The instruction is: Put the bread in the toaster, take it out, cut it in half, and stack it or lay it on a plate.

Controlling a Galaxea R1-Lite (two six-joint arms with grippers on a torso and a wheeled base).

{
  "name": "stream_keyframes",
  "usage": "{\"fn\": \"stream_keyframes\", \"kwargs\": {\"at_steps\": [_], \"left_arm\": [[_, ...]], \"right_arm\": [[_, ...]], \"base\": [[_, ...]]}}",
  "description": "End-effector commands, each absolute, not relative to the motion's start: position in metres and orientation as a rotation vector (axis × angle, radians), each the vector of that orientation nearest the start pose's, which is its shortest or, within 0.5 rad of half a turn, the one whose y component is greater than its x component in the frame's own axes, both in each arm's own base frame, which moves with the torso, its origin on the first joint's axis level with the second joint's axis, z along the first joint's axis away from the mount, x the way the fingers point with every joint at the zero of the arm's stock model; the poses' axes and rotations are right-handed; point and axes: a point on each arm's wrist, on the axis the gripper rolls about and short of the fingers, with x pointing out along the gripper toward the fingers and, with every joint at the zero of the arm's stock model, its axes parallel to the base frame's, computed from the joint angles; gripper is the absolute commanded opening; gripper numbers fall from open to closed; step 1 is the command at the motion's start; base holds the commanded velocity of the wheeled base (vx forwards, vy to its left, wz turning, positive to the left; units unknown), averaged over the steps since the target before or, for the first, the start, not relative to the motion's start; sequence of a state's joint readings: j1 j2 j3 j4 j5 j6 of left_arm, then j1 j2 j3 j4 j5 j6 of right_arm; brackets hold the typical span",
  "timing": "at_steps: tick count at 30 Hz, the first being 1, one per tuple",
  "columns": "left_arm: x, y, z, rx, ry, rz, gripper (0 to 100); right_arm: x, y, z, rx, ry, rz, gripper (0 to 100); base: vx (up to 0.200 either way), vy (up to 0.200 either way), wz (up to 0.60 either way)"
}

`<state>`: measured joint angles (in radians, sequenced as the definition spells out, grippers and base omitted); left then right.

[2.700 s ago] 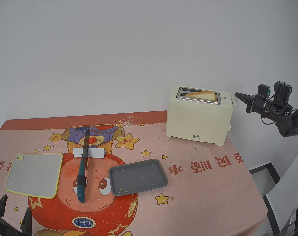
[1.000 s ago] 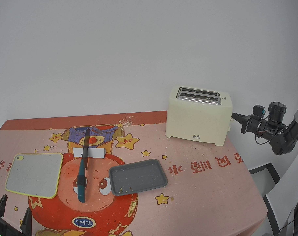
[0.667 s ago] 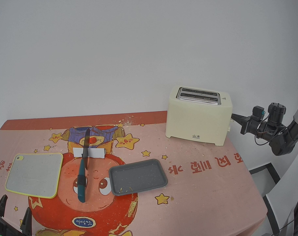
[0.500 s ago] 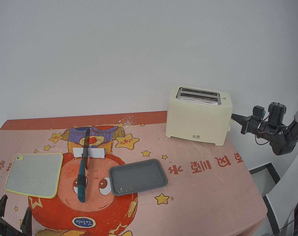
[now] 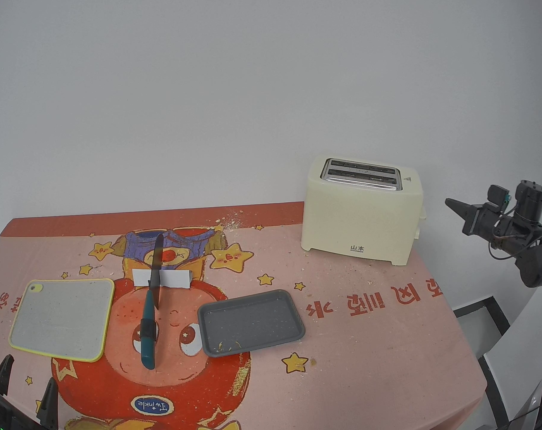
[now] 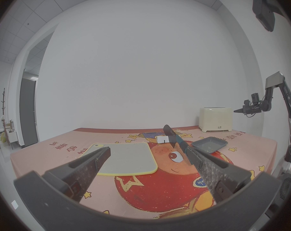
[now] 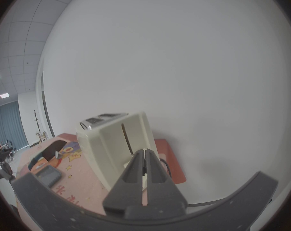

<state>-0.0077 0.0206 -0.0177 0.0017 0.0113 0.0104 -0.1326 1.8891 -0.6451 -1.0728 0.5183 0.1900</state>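
Observation:
The cream toaster (image 5: 360,213) stands at the table's far right, and no bread shows above its slots (image 5: 360,174). My right gripper (image 5: 450,202) hovers shut to the right of the toaster, off its lever side and clear of it. In the right wrist view the shut fingertips (image 7: 145,152) point at the toaster's (image 7: 107,141) lever slot. My left gripper (image 5: 27,372) is open and empty at the table's near left corner, short of the cutting board (image 6: 123,158). A grey plate (image 5: 250,322) lies mid-table.
A teal-handled knife (image 5: 148,321) lies between the yellow-rimmed cutting board (image 5: 62,318) and the plate, its blade resting on a white holder (image 5: 174,278). Crumbs are scattered near the toaster. The table edge runs just right of the toaster.
The bread that stuck out of the toaster has sunk out of sight after the right gripper went down at the lever. That gripper has now pulled back to the right and slightly up.

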Motion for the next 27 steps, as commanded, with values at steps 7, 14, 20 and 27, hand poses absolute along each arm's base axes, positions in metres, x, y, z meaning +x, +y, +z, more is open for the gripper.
{"fn": "stream_keyframes", "kwargs": {"at_steps": [7,14,20,27], "left_arm": [[-0.021,0.0,0.076,0.011,0.023,0.003,100],[-0.021,0.0,0.076,0.011,0.023,0.003,100],[-0.021,0.0,0.076,0.011,0.023,0.003,100],[-0.021,0.0,0.076,0.011,0.023,0.003,100]], "right_arm": [[0.234,-0.03,0.136,0.321,0.22,0.32,0],[0.232,-0.035,0.138,0.291,0.169,0.301,0],[0.233,-0.037,0.138,0.229,0.144,0.296,0],[0.232,-0.039,0.139,0.181,0.132,0.292,0]], "base": [[0.0,0.0,0.0],[0.0,0.0,0.0],[0.0,0.0,0.0],[0.0,0.0,0.0]]}}
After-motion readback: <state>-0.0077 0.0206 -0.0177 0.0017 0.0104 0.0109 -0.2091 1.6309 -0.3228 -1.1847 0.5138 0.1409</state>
